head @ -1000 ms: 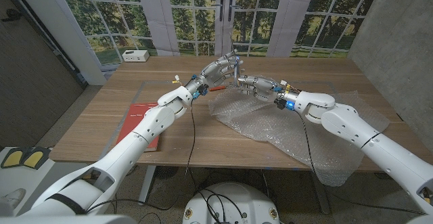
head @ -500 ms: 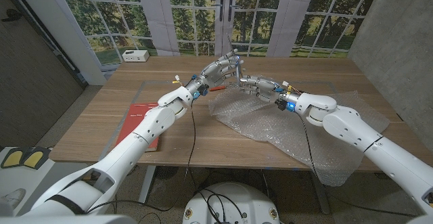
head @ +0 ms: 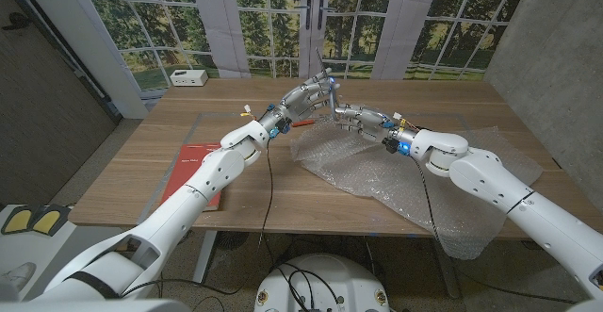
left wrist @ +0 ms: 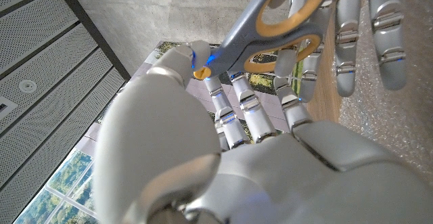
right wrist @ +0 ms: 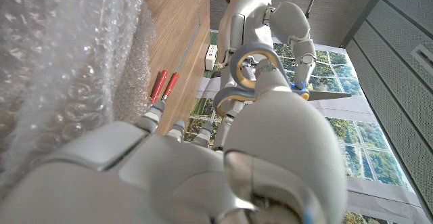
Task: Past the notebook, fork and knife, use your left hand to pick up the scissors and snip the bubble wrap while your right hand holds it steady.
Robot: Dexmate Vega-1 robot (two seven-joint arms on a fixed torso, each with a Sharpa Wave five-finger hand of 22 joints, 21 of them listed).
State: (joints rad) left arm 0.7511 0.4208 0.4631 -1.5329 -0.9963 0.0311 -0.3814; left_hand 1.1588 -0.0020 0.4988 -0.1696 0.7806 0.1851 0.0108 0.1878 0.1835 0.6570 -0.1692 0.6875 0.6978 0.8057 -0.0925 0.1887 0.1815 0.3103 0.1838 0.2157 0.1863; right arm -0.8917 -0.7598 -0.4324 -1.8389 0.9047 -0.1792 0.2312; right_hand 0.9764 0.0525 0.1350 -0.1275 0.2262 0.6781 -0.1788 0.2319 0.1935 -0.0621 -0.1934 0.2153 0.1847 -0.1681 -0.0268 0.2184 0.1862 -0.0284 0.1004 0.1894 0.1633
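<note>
My left hand [head: 309, 95] is raised over the far middle of the table and holds the scissors [left wrist: 274, 22], which have grey handles with yellow lining. In the right wrist view the scissors [right wrist: 256, 76] show their handle rings with the blade pointing away from my left arm. My right hand [head: 358, 118] hovers just beside the left, its fingers [left wrist: 384, 38] stretched toward the handles; whether they touch the handles I cannot tell. The bubble wrap [head: 400, 175] lies crumpled under and in front of my right hand, with its edge [right wrist: 64, 68] rising beside that hand.
A red notebook [head: 196, 172] lies near the table's front left edge. Two red-handled pieces of cutlery [right wrist: 164, 86] lie on the wood [head: 236, 95] beyond the wrap. A small white box [head: 188, 77] sits at the far left corner.
My right hand has crept slightly toward my left hand. The left hand and the scissors have barely moved.
</note>
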